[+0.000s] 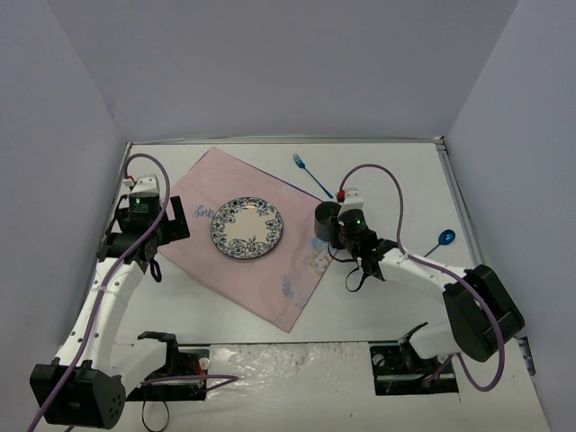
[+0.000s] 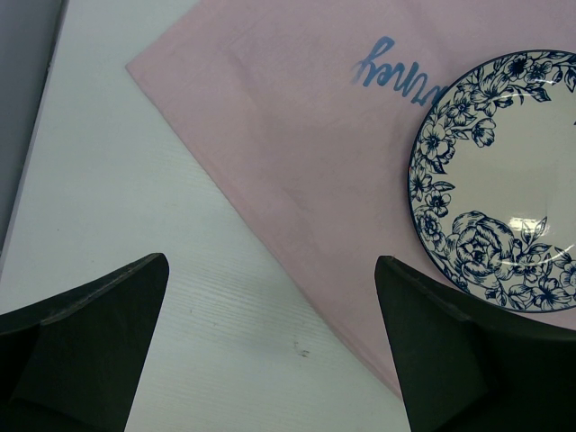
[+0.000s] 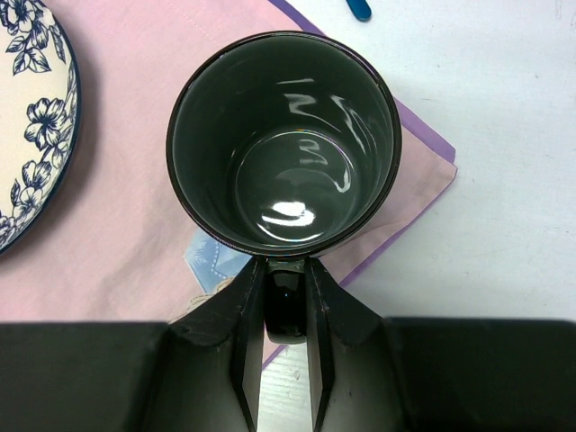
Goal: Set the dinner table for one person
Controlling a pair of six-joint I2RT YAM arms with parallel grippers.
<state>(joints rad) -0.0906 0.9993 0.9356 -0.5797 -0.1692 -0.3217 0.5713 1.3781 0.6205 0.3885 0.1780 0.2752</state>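
Observation:
A blue-and-white floral plate [image 1: 247, 228] sits on the pink embroidered cloth [image 1: 270, 279] on the white dinner table [image 1: 405, 180]. My right gripper [image 1: 340, 236] is shut on the handle of a black mug [image 1: 326, 219], which is upright over the cloth's right corner. In the right wrist view the empty mug [image 3: 283, 144] fills the middle and my fingers [image 3: 243, 306] pinch its handle. I cannot tell whether the mug rests on the cloth. My left gripper [image 1: 177, 222] is open and empty over the cloth's left edge [image 2: 297, 180], left of the plate [image 2: 504, 180].
A blue fork [image 1: 310, 173] lies on the table just beyond the cloth's far edge; its handle end shows in the right wrist view [image 3: 358, 9]. A blue spoon [image 1: 444, 239] lies near the table's right edge. White walls stand around the table.

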